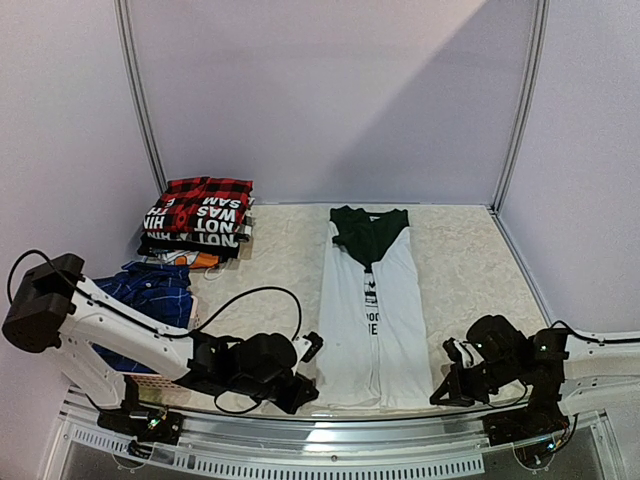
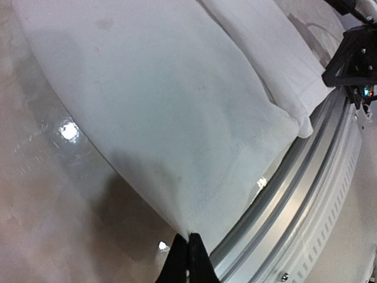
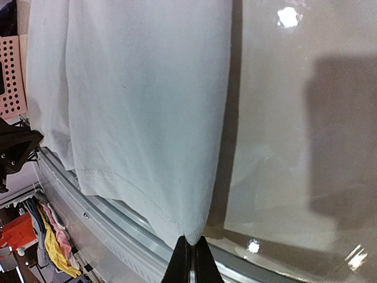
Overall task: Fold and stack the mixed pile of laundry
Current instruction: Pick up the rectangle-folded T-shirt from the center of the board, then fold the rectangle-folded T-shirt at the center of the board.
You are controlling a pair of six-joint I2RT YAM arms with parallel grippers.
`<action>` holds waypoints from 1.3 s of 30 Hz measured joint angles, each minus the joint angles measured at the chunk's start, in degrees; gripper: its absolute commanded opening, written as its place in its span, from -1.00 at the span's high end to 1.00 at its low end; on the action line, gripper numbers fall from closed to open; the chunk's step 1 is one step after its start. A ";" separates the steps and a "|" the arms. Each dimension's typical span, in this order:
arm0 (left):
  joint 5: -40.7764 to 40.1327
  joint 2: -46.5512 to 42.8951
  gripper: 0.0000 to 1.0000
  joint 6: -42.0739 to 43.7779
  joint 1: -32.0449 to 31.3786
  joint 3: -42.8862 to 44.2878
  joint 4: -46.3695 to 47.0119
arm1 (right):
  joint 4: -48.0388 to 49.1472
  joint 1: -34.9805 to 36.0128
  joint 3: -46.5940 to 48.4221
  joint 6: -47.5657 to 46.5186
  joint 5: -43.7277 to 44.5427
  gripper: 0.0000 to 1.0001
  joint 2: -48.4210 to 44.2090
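In the overhead view, a blue plaid piece (image 1: pixel 155 290) lies rumpled at the left edge, partly behind the left arm. A strip of the pink basket (image 1: pixel 150 383) shows below it. Above and a little to the right, in the upper left corner of the counter (image 1: pixel 460 250), sits a folded stack (image 1: pixel 200 218). A red-and-black plaid garment is on top, with black layers bearing white letters beneath it.

In the middle of the frame, well apart from the stack, the white T-shirt (image 1: pixel 372 320) lies flat as a long narrow strip. Its sides are folded in, the dark part is at the upper end and the black print is halfway down. Its hem reaches the metal rail (image 1: pixel 400 425) along the bottom of the counter.

The left fingers (image 1: pixel 308 395) sit at the lower left corner of the hem. In the left wrist view they (image 2: pixel 189 250) are pressed together on that corner of the T-shirt (image 2: pixel 177 106), and the cloth rises from the tips at bottom centre. The rail (image 2: pixel 294 194) runs diagonally at the lower right.

The right fingers (image 1: pixel 440 395) sit at the lower right corner of the hem. In the right wrist view they (image 3: pixel 191 253) are likewise pinched tight on the corner of the T-shirt (image 3: pixel 147 100). The bare counter is to the right, and the basket (image 3: pixel 12 76) is at the far left edge.
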 measured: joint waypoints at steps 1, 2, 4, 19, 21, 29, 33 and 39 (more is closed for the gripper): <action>-0.35 -0.55 1.00 -0.11 -0.57 0.00 -0.48 | -1.01 0.92 0.55 0.42 0.33 1.00 -0.63; -0.83 -1.05 1.00 -0.20 -1.07 0.02 -0.87 | -1.51 1.55 0.96 0.81 0.59 1.00 -0.76; -1.42 -1.42 1.00 -0.44 -1.57 0.02 -1.55 | -2.32 2.64 1.88 1.57 1.27 1.00 -0.39; -5.60 -1.40 1.00 -0.17 -2.03 2.56 -4.39 | -3.96 4.26 6.75 1.31 7.74 1.00 2.86; -6.14 -1.40 1.00 0.13 -2.03 3.72 -5.11 | -3.93 4.28 8.35 0.98 8.79 1.00 3.10; -8.81 -1.42 1.00 1.25 -1.90 6.47 -7.96 | -4.48 4.44 13.44 -0.85 14.75 1.00 3.41; -9.55 -1.62 1.00 1.95 -1.46 7.56 -9.42 | -4.85 4.46 15.26 -1.36 18.51 1.00 3.54; -11.06 -2.32 1.00 3.87 0.07 10.95 -11.41 | -7.82 4.48 20.02 -2.12 25.83 1.00 4.33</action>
